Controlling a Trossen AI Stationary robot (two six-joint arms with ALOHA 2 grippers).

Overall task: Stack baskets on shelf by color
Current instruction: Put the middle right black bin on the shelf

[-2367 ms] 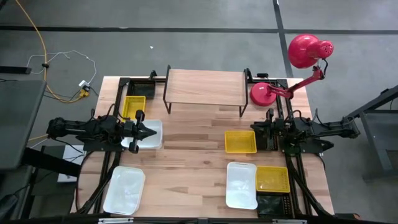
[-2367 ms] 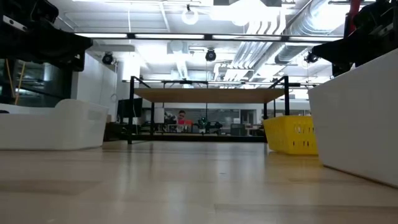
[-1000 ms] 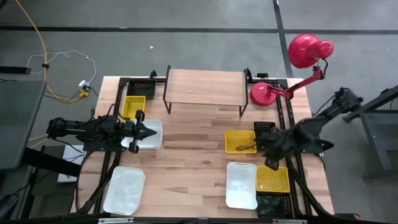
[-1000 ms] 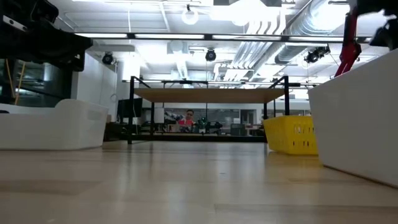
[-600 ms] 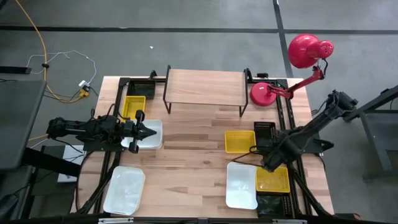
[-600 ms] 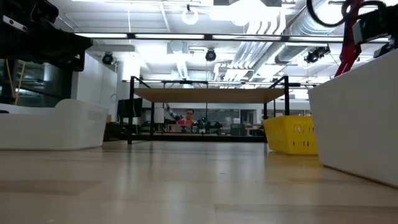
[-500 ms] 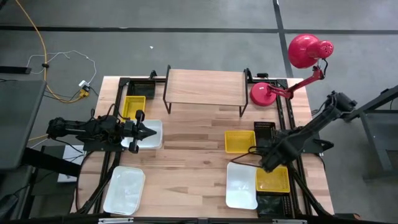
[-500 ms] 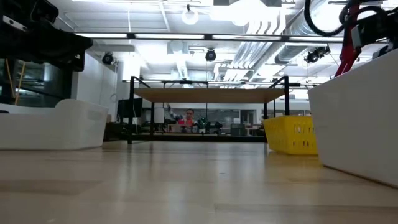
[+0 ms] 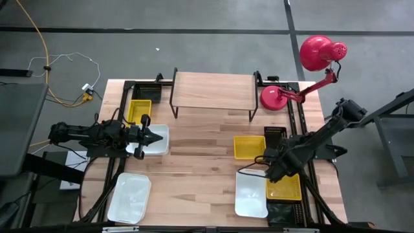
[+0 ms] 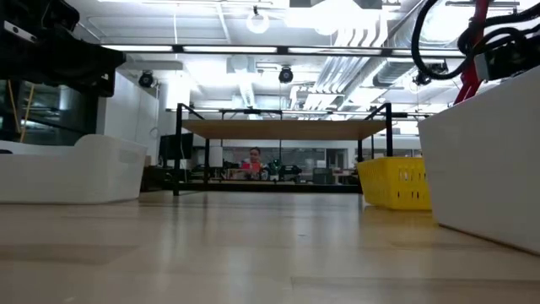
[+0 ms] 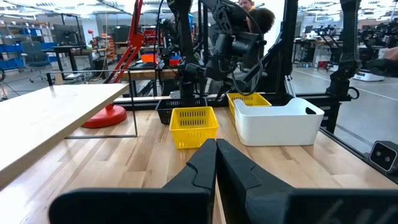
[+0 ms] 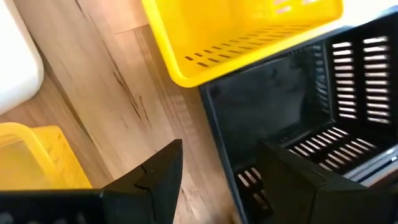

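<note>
- Compared with the high view 2.4 s ago, the right arm has swung out from its rest at the right edge; the right gripper point(image 9: 270, 167) now hangs at the lower right of the frame, over the edge of a black basket just right of the yellow basket point(image 9: 250, 147) in the middle. Its fingers point(image 12: 152, 171) stand apart, holding nothing.
- The left gripper point(image 9: 152, 136) has not moved, lying at the left over a white basket point(image 9: 157, 147); its fingers point(image 11: 214, 162) are pressed together.
- The wooden table point(image 9: 200, 155) carries the shelf point(image 9: 213, 90) at its upper middle, bare on top, with its long axis running left to right.
- More baskets: a yellow one point(image 9: 140, 109) at the upper left, a white one point(image 9: 130, 197) at the lower left, a yellow one point(image 9: 285, 188) beside a black basket point(image 9: 284, 212) at the lower right. Most have their long axis running top to bottom.
- A red lamp point(image 9: 304, 65) stands at the upper right.
- The low view shows a workshop beyond, with a person point(image 10: 252, 157) far off.
</note>
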